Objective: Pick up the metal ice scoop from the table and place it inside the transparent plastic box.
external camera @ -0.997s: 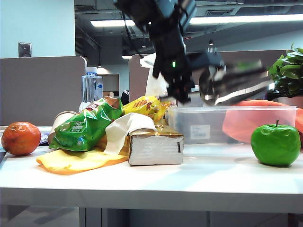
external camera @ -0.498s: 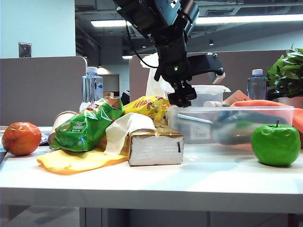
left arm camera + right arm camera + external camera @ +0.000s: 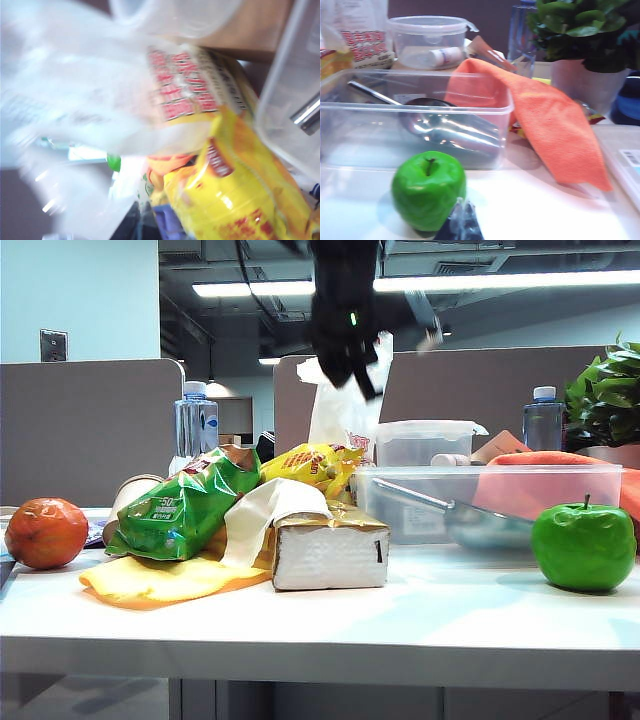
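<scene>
Exterior: scoop (image 3: 480,523) lies inside the box (image 3: 420,502); left gripper (image 3: 345,350), closed and empty, hangs above. It should retreat clear of the rim. Right wrist: right gripper's opening cannot be told.

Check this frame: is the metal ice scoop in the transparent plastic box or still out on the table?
In. The metal ice scoop lies inside the transparent plastic box, bowl down, handle slanting up. The left gripper is above, empty.
</scene>
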### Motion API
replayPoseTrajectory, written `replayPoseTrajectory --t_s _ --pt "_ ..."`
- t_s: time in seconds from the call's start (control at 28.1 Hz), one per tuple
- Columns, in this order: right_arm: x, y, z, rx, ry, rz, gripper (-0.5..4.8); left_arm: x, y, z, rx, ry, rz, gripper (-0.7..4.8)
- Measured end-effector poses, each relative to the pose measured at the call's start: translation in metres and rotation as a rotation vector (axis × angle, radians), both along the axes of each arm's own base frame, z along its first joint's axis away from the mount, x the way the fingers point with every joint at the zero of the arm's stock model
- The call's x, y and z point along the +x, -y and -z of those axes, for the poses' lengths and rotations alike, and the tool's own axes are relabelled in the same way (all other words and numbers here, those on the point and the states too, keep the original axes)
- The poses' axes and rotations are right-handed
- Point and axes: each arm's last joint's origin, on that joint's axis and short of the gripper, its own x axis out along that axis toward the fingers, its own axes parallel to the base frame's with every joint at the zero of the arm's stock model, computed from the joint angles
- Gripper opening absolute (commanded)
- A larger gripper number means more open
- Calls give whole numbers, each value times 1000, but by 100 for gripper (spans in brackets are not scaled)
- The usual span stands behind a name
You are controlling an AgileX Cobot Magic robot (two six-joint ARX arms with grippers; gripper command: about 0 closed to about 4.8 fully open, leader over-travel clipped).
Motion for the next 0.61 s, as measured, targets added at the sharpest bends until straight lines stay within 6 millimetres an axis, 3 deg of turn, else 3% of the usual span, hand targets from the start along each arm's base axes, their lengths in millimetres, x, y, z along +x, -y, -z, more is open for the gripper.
replayPoseTrajectory --t_s 0.14,0.32,0.61 --pt "-1 -6 0 -1 -3 -67 -1 -25 -20 -38 -266 -94 -10 -6" --pt "-3 -14 0 -1 -3 -148 -1 -66 -48 -87 -577 -252 113 -6" --pt "-2 -10 -1 3 13 -107 -1 -166 -95 -164 -826 -163 298 -6"
